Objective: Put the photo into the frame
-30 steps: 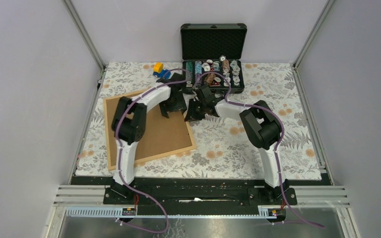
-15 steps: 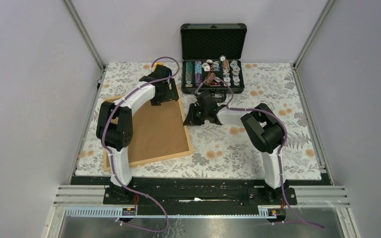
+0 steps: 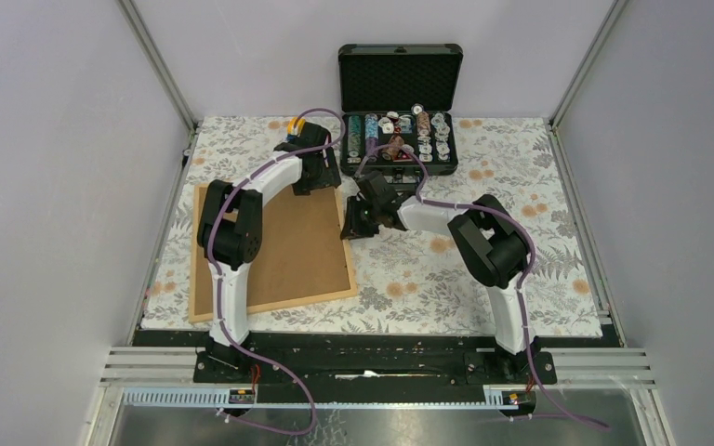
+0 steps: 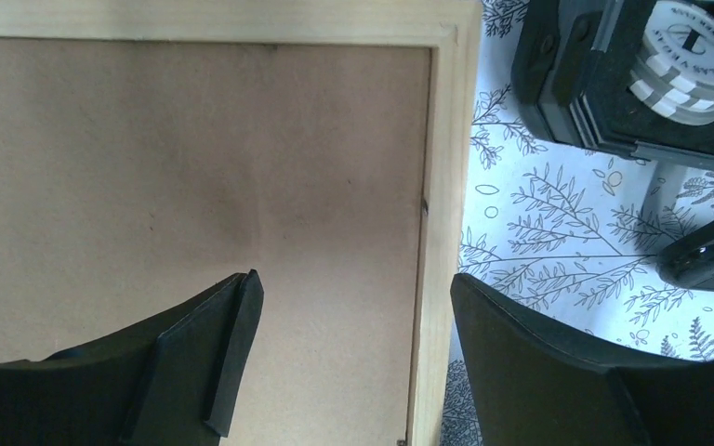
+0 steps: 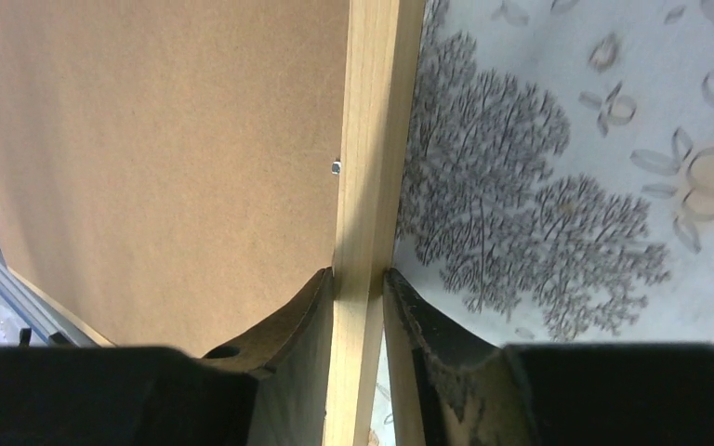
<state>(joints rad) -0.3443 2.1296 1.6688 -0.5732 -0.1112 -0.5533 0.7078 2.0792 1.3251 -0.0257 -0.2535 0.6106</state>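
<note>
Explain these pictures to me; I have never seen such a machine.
These are two robot arms bolted at a table's near edge, each ending in a two-finger gripper. One picture looks down from above; the other two come from cameras on the wrists. On the floral cloth lie a wooden frame, back up with its brown backing showing, and an open black case of poker chips. The right gripper pinches the frame's wooden edge. The left gripper hovers open above the frame's edge near a corner, holding nothing. No photo is visible.

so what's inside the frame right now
A plain brown backing board fills the frame. No photo shows; whether one lies under the board cannot be seen.
</note>
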